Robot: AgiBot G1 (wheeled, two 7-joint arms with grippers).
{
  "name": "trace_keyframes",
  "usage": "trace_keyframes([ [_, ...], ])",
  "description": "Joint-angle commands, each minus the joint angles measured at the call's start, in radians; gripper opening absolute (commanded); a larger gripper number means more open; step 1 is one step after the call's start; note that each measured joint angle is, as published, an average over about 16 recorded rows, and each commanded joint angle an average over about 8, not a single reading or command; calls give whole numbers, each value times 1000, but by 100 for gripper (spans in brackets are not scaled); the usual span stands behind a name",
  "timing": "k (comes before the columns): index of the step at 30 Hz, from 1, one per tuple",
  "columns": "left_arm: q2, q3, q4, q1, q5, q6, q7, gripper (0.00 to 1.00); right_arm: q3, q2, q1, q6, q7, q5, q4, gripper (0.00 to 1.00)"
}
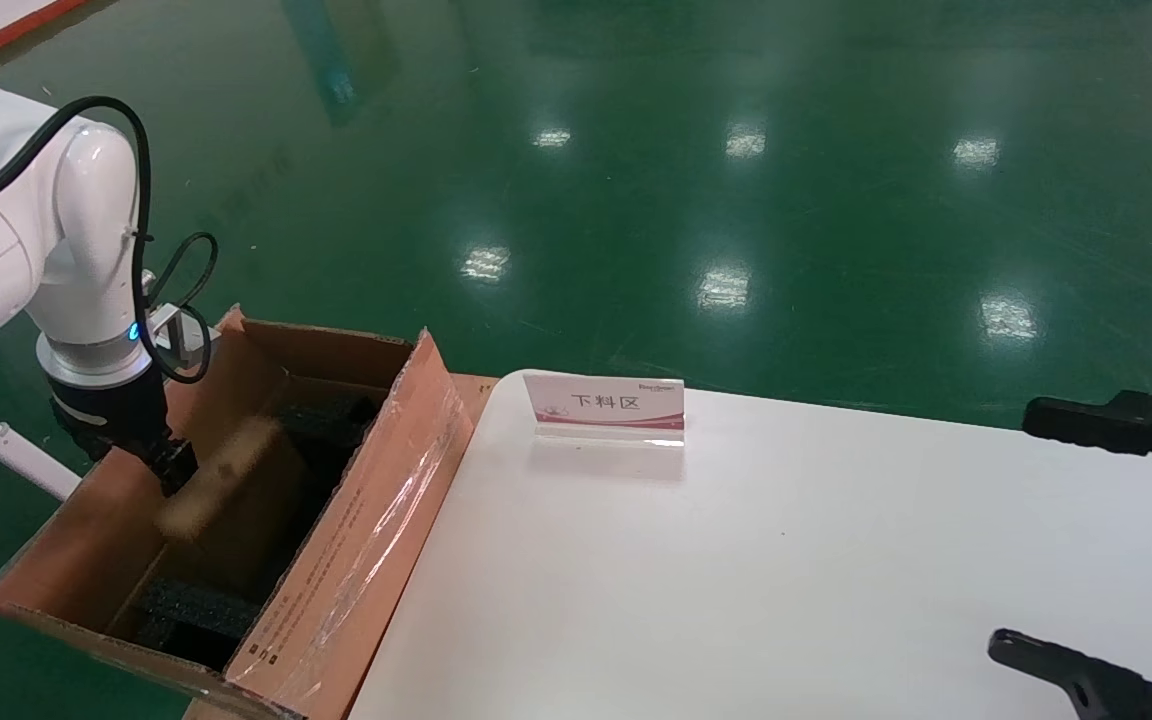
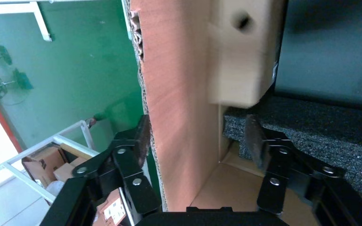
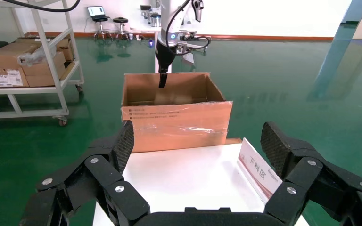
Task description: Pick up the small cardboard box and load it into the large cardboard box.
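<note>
Black fingers [image 3: 122,143] of the right end effector [image 3: 198,143] stand wide apart with nothing between them, hovering over the near right part of the white table [image 1: 786,560]; in the head view the same end effector [image 1: 1116,540] shows at the right edge. On the far side of the table a small sign [image 1: 604,405] with red trim stands upright. Against the table's left end sits the large cardboard box [image 1: 356,520], flaps up, glossy tape and small print on the side facing the table, black foam [image 1: 196,610] inside. The left end effector [image 2: 195,136] is at the box's outer wall, its fingers [image 2: 257,139] spread apart and astride that upright wall [image 2: 179,94], one outside and one inside, gripping nothing. The small cardboard box [image 1: 221,475] appears blurred inside the large one, tilted, just beside the left end effector and apart from its fingers; the left wrist view shows its narrow face with a round hole [image 2: 242,21], close against the inner wall and above the foam. Whether it rests on anything cannot be told.
</note>
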Motion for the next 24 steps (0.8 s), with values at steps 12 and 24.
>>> trace_keyframes([
  [12, 0, -12, -56, -39, -7, -19, 56, 100, 0, 0, 0, 0, 0, 0, -1, 100],
  [24, -200, -109, -459, -300, -102, -108, 185, 100, -1, 0, 1, 0, -1, 0, -1, 100],
])
